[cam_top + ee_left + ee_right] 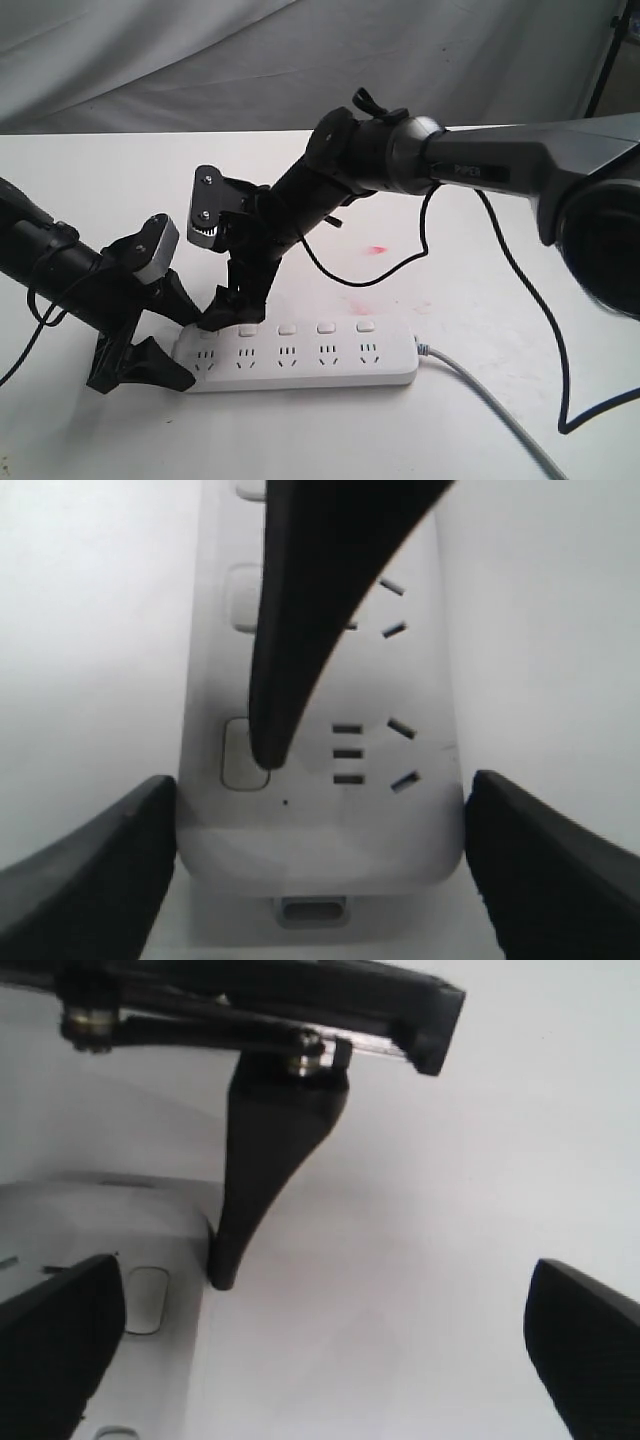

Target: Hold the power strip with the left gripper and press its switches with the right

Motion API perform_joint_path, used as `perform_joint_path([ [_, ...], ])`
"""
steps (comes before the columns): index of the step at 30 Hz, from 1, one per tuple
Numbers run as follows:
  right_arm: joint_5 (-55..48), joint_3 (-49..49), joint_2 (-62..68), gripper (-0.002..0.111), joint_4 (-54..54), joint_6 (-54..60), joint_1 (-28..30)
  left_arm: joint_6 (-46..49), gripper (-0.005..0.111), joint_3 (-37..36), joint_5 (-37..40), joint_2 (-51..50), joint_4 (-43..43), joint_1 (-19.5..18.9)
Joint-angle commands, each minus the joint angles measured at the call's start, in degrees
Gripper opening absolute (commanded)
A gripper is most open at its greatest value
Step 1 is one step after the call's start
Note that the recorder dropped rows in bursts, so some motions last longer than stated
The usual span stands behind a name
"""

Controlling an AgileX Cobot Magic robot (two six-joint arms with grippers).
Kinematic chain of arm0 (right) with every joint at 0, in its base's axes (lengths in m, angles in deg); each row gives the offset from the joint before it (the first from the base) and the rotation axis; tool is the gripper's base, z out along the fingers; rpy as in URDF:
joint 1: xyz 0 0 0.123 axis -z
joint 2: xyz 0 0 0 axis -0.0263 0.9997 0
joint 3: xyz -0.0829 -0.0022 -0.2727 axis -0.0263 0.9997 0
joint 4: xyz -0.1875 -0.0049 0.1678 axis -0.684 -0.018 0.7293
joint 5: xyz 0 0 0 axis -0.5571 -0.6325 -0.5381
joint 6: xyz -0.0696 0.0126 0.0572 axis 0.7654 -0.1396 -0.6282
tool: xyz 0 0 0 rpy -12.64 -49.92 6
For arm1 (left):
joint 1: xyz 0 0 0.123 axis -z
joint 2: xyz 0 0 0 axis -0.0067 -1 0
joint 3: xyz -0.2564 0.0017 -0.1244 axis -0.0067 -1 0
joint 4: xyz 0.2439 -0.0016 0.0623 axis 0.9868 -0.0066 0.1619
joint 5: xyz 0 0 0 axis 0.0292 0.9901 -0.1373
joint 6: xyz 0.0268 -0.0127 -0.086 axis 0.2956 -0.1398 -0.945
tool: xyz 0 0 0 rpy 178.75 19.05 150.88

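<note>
We read the left gripper (320, 780) as clamped across the width of the power strip (300, 374) at the end away from the cable. Its fingers (90, 870) sit flush on both long edges in the left wrist view. The right gripper (325, 1270) is spread wide, gripping nothing. One fingertip (265, 745) sits on the socket-side edge of the end switch (236, 758); the other finger hangs over bare table (500, 420) past the strip's far edge.

The strip lies flat on the table, lengthwise across the exterior view.

Per view:
- Only the left wrist view gives us the tip-on-switch contact, plus a small slot (313, 910) in the strip's end face.
- Only the right wrist view shows the left gripper's far finger (250, 1180) with its tip against the strip's long edge near the rounded corner.
- Only the exterior view shows the full strip: four uncovered switches (325, 327), five sockets (287, 355), grey cable (480, 392) leaving the right end, red marks (377, 249) on the table, "PIPER" arm (520, 160).

Can't make out:
- The end switch is hidden behind black fingers in the exterior view; we can't separate the two grippers' fingers there.
- Whether the switch is pushed in: can't tell.
- The cable runs off the bottom edge; the wrist views crop their own fingers and are soft.
</note>
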Motion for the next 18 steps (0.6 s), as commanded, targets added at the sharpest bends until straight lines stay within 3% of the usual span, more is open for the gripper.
perform_joint_path([
  [1,-0.6,0.3,-2.8,0.105,-0.3,0.5,0.0,0.3,0.05,0.1,0.1,-0.2,1.2,0.4],
  [18,-1.8,0.3,-3.0,0.105,-4.6,-2.7,0.2,0.3,0.05,0.1,0.1,-0.2,1.2,0.4],
])
